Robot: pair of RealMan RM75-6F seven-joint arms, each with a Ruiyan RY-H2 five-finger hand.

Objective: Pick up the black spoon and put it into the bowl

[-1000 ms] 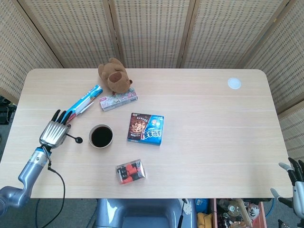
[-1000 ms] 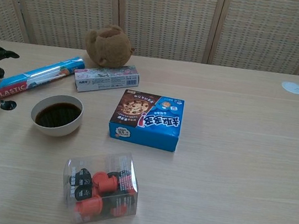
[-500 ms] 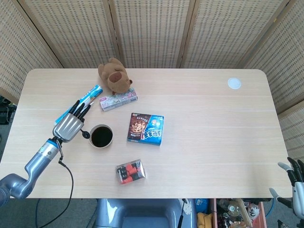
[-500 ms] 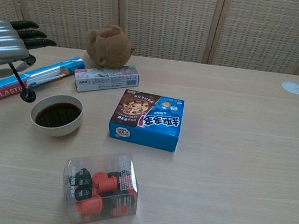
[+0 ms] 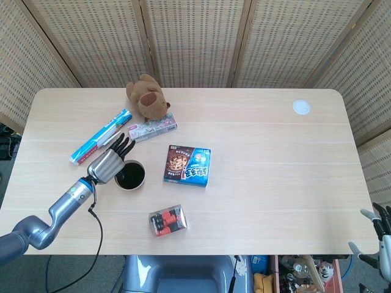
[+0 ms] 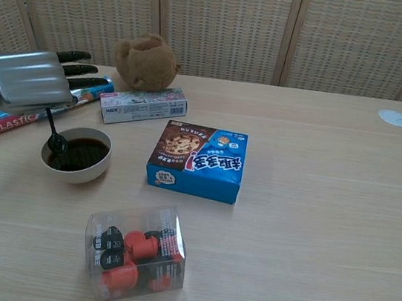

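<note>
My left hand (image 5: 109, 162) (image 6: 29, 80) hovers over the left rim of the bowl (image 5: 134, 181) (image 6: 83, 171), a white bowl with a dark inside. It holds the black spoon (image 6: 53, 131) by the handle, which hangs down from under the palm. The spoon's round end sits inside the bowl, near its left side. In the head view the hand hides the spoon. My right hand (image 5: 383, 233) shows only at the bottom right corner, off the table, its fingers apart and holding nothing.
A plastic-wrap roll (image 6: 22, 115) lies behind the bowl at the left. A brown plush toy (image 5: 147, 97), a small flat box (image 5: 152, 129), a blue cookie box (image 5: 188, 165), a clear box of red and black items (image 5: 167, 220) and a white disc (image 5: 300, 107) are on the table.
My left hand has carried the spoon rightward from beside the plastic-wrap roll into the left side of the bowl. The right hand has not moved.
</note>
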